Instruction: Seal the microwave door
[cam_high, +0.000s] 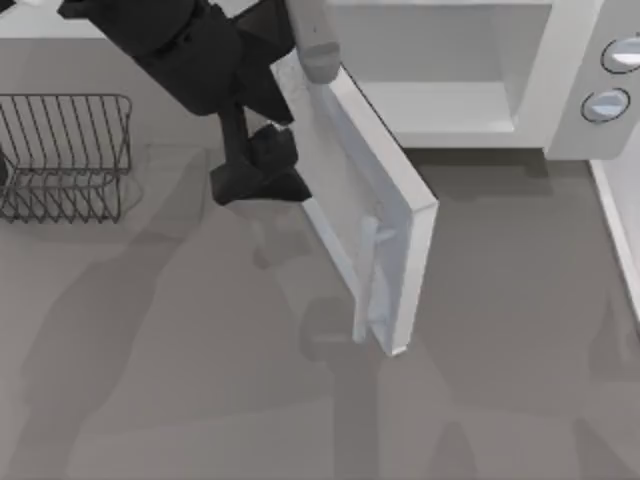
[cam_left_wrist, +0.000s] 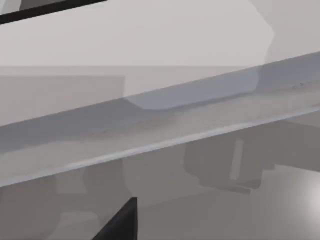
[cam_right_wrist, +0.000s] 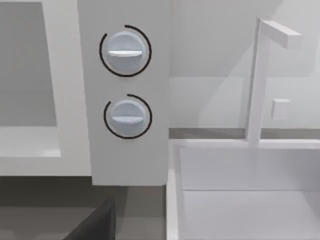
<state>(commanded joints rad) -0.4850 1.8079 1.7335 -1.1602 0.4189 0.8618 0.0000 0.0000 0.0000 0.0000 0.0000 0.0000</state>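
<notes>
Plain grey table (cam_high: 200, 400) here, with a white microwave (cam_high: 570, 60) pushed to the far edge. The microwave door (cam_high: 375, 210) is swung well open, sticking out from the left side of the cavity toward the near side of the table, and its bar handle (cam_high: 365, 285) runs along the free edge, facing away from the oven. The left gripper (cam_high: 262, 172) is parked right up against the outer face of that door, on the side away from the cavity, a bit back from the handle. I honestly can't tell whether its fingers are spread or clenched, they're just a dark lump from above, and the left wrist camera mostly gets the door's edge (cam_left_wrist: 165, 127) slanting across. So I'd say it's mid-push, door roughly halfway round at best. Next move probably needs a steady sweep toward the cavity, keeping contact as the panel pivots, until it sits flush. Past the door, the two knobs (cam_right_wrist: 125, 52) sit on the microwave's right panel, and the right gripper (cam_right_wrist: 97, 225) hangs in front of them, idle; can't tell its fingers either. A wire rack (cam_high: 65, 155) sits left of the door, well apart. A white sink (cam_right_wrist: 240, 190) with a faucet (cam_right_wrist: 257, 80) is right of the microwave. Nothing looks to block the swing.
</notes>
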